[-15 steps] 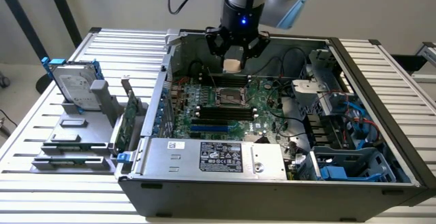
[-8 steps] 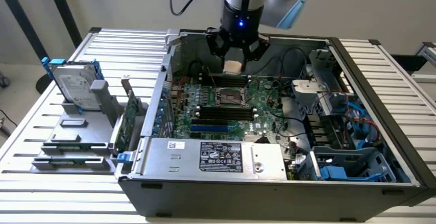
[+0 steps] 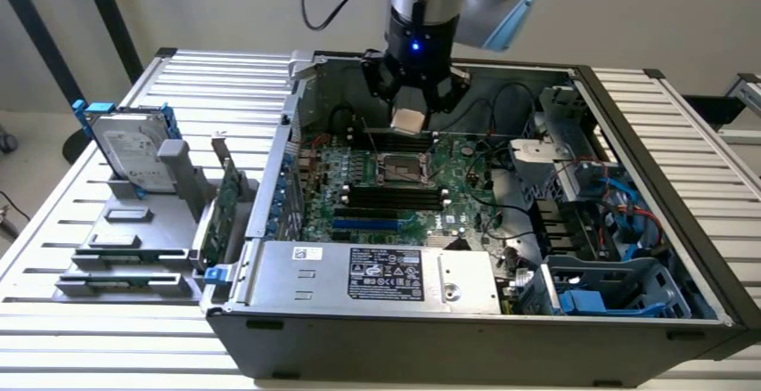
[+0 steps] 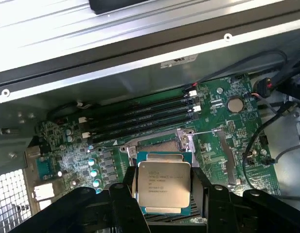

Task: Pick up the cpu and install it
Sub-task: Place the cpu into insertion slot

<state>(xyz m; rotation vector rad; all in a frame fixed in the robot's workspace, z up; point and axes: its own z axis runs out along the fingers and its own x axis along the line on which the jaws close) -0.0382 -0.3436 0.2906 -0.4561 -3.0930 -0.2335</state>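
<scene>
The silver power supply (image 3: 369,275) lies nearest, in front of the open socket (image 3: 402,170) on the green motherboard (image 3: 458,164). Above the socket and clear of it hangs the cpu (image 3: 408,121), pinched by two opposite edges between the jaws of the gripper (image 3: 411,110). The case's far wall (image 3: 511,75) stands beyond the socket.
</scene>
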